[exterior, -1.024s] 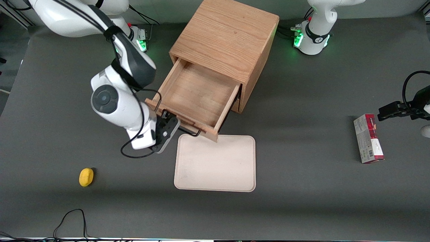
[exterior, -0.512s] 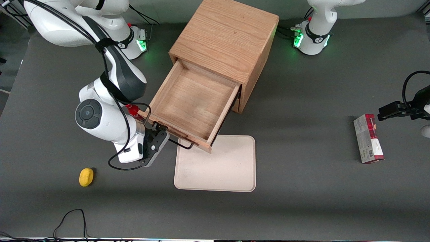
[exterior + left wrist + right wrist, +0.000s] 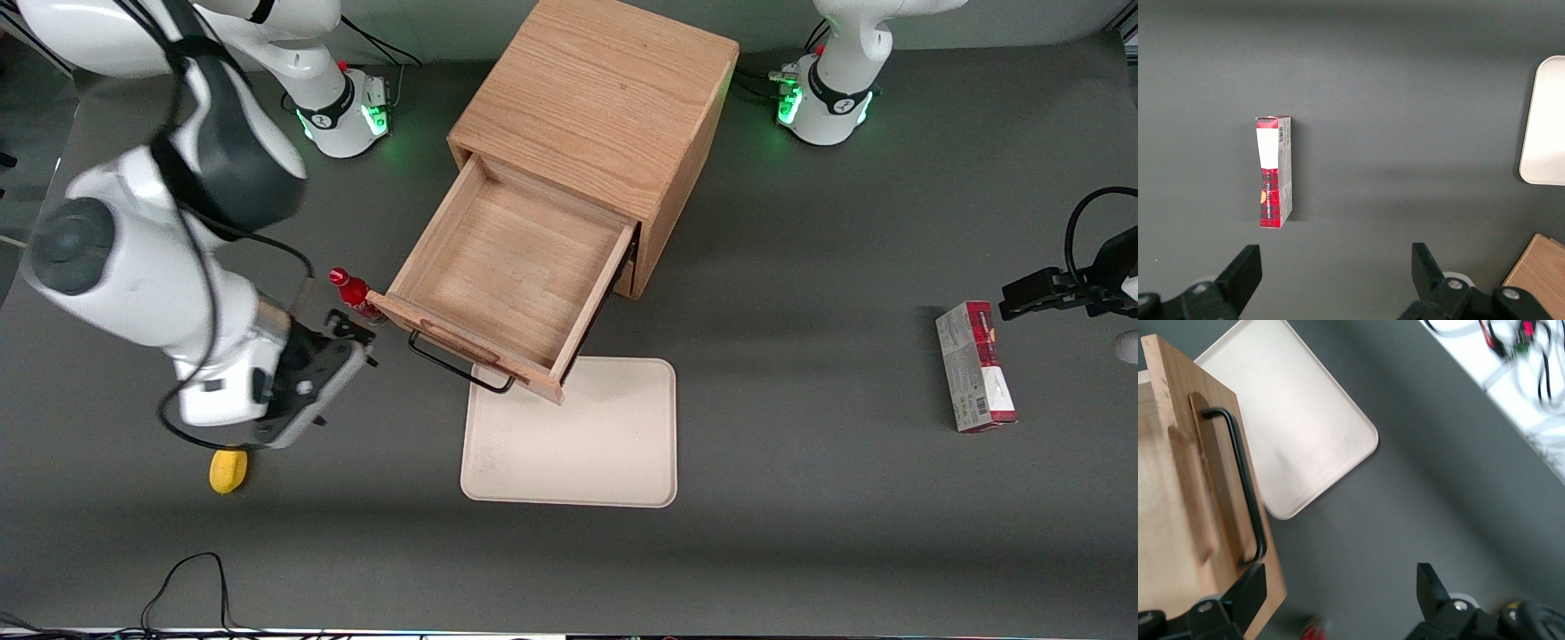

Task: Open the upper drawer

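Drawer out, tool off the handle

Cabinet [image 3: 605,116] stands on the counter [image 3: 800,533]. Its upper drawer [image 3: 507,267] is pulled far out, front edge over a corner of the cream tray [image 3: 569,436]. Tool [image 3: 342,333] hangs with fingers apart and holding nothing, near the drawer's black handle [image 3: 458,369] but clear of it, toward the working arm's end. A second ago it was at that handle; it has since let go and backed away, uncovering a red bottle [image 3: 351,289] beside the drawer's corner.

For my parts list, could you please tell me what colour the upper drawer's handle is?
Black. The handle on the upper drawer shows best in the right wrist view; the pincer hangs open beside it.
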Controlling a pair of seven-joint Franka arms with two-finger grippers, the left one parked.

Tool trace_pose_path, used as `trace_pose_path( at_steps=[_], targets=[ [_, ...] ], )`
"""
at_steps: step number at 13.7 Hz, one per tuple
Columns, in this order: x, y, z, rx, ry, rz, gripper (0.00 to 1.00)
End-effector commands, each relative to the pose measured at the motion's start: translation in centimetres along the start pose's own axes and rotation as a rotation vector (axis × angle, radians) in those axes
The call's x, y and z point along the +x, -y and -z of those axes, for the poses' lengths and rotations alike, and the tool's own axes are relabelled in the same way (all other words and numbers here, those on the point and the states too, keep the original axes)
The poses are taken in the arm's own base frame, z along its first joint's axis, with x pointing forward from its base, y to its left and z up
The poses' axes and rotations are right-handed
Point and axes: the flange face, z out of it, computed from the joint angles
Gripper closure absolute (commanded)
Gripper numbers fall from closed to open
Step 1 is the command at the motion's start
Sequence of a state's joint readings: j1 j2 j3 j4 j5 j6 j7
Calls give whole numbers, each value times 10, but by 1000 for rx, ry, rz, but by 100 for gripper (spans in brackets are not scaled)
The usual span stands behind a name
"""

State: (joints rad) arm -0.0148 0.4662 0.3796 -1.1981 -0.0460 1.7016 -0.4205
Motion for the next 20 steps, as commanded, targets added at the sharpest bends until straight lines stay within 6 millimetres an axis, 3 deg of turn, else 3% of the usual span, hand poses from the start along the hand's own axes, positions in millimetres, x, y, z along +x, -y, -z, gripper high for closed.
trace_pose_path(
  at_steps=[1, 3, 5, 8, 12, 20],
  targets=[
    [-62, -1, 40, -2, 101, -315, 0],
    [-117, 4, 45, -61, 136, -509, 0],
    [-165, 19, 58, -91, 115, -559, 0],
    [-209, 25, 76, -103, 99, -643, 0],
    [-223, 14, 83, -84, 70, -681, 0],
    [-208, 15, 80, -85, 76, -824, 0]
  ],
)
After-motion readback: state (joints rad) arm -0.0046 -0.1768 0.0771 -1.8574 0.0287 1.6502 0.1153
